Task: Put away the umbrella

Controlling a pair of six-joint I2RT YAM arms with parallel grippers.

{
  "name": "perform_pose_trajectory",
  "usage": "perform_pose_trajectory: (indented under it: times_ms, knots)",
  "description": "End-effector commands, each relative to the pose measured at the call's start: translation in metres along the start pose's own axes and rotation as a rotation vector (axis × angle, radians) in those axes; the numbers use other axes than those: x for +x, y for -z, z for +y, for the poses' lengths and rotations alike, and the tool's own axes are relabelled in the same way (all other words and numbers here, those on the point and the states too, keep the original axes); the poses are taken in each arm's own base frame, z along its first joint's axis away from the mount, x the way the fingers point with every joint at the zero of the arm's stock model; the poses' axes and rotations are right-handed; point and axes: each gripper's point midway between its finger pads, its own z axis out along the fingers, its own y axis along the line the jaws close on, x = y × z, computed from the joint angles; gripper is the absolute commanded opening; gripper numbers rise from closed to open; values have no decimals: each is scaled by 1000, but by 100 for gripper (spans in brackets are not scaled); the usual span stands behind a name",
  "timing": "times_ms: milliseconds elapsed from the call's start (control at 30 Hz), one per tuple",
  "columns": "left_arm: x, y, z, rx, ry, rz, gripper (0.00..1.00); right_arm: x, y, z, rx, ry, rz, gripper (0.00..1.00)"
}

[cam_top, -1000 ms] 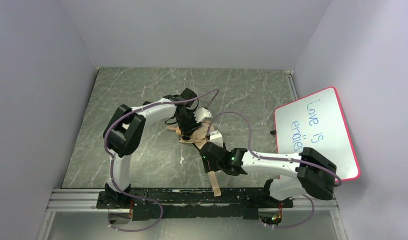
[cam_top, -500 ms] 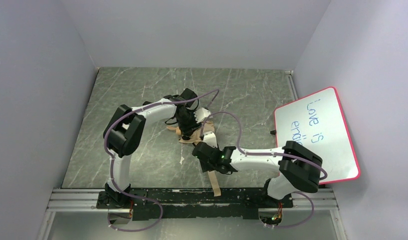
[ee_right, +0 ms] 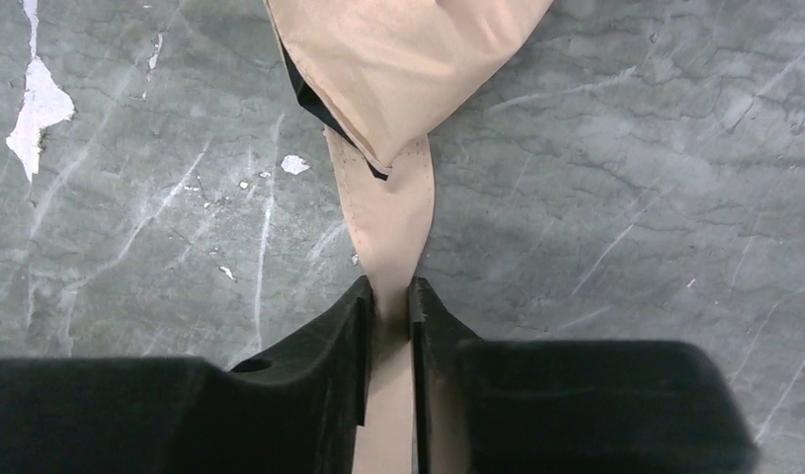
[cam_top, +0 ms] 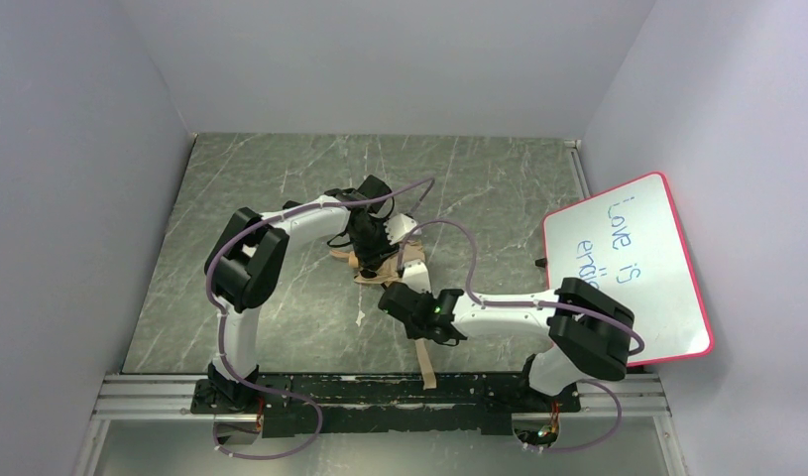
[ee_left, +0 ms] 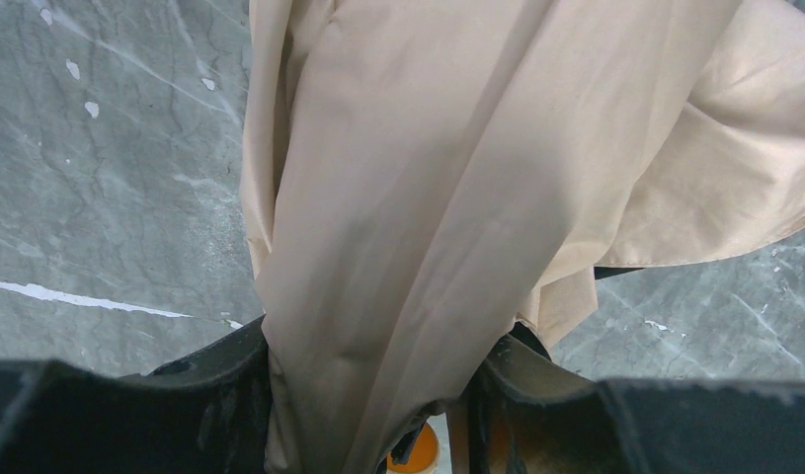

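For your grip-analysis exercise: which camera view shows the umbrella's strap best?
Right wrist: the strap runs mid-frame, pinched in the right gripper. Top external shows only a thin strip; left wrist shows only the canopy.

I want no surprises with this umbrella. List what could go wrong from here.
1. The right fingers pinch only the thin strap; a hard pull may slip it out.
2. The left fingers clamp loose canopy fabric, so the bundle could slide or unfurl.
3. The strap narrows and folds at the right fingers, so it may wrap unevenly.
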Motion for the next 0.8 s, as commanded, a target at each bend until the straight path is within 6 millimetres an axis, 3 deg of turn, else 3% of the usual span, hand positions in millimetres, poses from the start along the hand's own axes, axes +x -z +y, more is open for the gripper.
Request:
perform_pose_trajectory:
  times_ms: [0,200,333,600,767]
  knots:
    - [38,-24,3,-35,24,136,5,37,-2,-25,104,92,124,18]
    - [38,-24,5,-46,28,139,5,66,6,-25,129,156,178,0]
    - [38,-24,7,-56,41,140,5,82,17,-23,150,217,207,0]
    - [38,-22,15,-104,49,150,5,125,34,0,92,348,323,0]
    - [38,-21,17,-116,48,151,5,147,41,-2,136,434,371,0]
